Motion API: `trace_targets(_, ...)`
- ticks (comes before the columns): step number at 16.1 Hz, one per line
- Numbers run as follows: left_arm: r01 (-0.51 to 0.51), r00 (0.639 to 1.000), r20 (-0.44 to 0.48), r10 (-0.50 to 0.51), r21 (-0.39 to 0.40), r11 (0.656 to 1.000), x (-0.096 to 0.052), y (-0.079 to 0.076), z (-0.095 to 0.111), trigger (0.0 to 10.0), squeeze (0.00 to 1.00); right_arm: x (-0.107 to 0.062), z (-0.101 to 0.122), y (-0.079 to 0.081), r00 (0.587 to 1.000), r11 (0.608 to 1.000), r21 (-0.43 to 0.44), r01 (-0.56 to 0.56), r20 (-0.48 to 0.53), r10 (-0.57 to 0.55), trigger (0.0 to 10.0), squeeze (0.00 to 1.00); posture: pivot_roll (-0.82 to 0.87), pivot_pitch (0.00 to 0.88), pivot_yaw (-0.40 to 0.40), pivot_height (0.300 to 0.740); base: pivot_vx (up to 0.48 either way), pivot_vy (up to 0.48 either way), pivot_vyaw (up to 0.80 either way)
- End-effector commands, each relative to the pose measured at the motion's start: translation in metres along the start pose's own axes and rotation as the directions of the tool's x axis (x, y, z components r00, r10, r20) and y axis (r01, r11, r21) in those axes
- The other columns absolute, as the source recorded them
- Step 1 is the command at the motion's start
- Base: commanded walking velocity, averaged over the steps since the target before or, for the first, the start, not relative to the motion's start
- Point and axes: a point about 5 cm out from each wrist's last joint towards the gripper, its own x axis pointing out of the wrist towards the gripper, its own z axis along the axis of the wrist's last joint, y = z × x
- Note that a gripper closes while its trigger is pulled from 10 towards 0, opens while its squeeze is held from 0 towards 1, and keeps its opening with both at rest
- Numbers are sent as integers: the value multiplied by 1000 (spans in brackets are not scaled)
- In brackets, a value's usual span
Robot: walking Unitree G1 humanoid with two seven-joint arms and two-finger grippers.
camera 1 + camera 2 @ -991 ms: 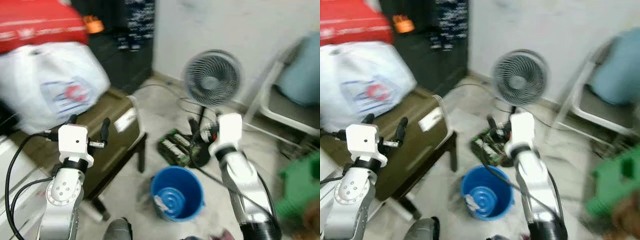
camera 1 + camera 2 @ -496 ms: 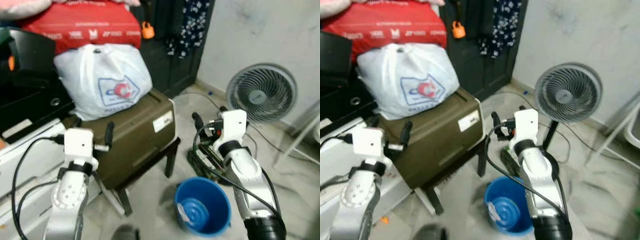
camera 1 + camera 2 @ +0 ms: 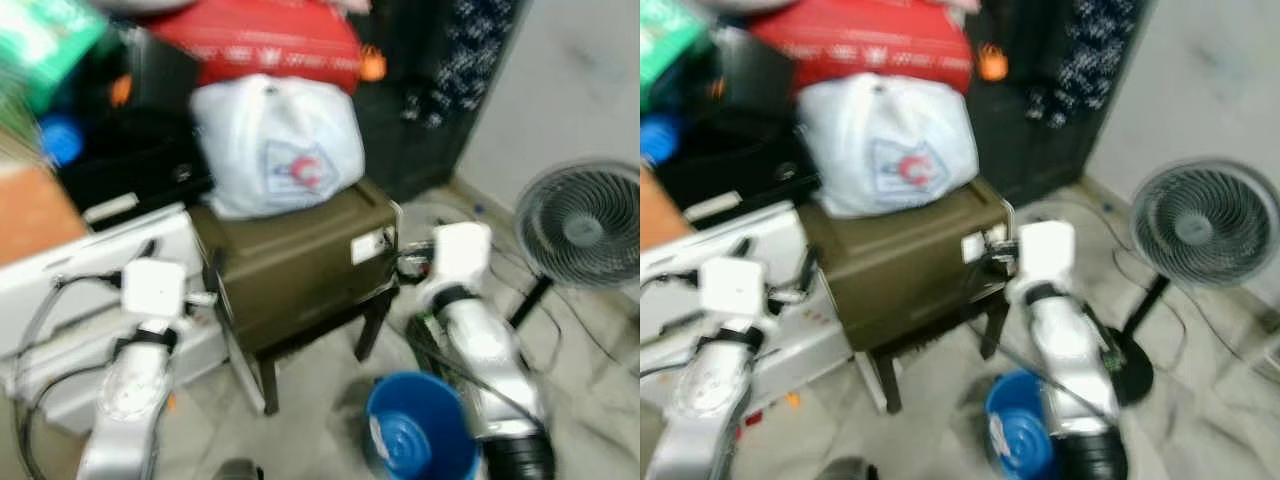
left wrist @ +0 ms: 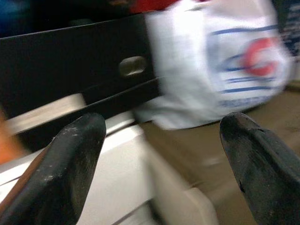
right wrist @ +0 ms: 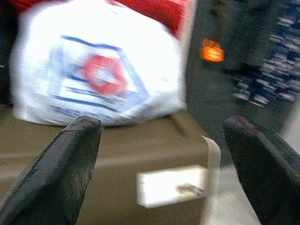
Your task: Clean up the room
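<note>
Bag (image 3: pixel 277 146) on case (image 3: pixel 300 264) — bucket (image 3: pixel 420 437) right, fan (image 3: pixel 584 226) beyond.

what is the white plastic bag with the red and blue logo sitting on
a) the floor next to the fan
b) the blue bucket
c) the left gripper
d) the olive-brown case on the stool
d: the white plastic bag rests on the flat top of the olive-brown case, in front of the red bag; the blue bucket stands on the floor below, and the fan stands off to the right.
</note>
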Motion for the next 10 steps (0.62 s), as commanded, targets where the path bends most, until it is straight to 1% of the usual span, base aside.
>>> trace_targets(1, 3, 1000, 12, -3, -7, 1000, 0, -4, 3, 10000, 0, -2, 3, -10, 1000, 1000, -19, 25, 6, -25, 10000, 0, -21, 0, -42, 740, 0, 0, 800)
trace_targets(4, -13, 1000, 5, 13, 10, 1000, 0, 0, 2, 10000, 0, -1, 2, -8, 1000, 1000, -22, 19, 8, -19, 10000, 0, -18, 0, -38, 740, 0, 0, 800)
trace_targets(7, -17, 1000, 0, 17, 1, 1000, 0, 0, 2, 10000, 0, 0, 3, -6, 1000, 1000, -20, 19, 11, -19, 10000, 0, -16, 0, -38, 740, 0, 0, 800)
trace_targets(8, -36, 999, -1, 36, 0, 999, -1, 1, 2, 10000, 0, 0, 3, -7, 1000, 1000, -19, 20, 12, -20, 10000, 0, -14, 0, -40, 740, 0, 0, 800)
trace_targets(9, -68, 998, -8, 68, 12, 998, -3, 6, 0, 10000, 0, -1, 2, -8, 1000, 999, -18, 29, 9, -29, 10000, 0, -11, 0, -40, 740, 0, 0, 800)
trace_targets(10, -75, 997, -13, 75, 21, 997, -4, 7, -1, 10000, 0, -2, 1, -9, 999, 999, -18, 34, 7, -33, 10000, 0, -11, 0, -40, 740, 0, 0, 800)
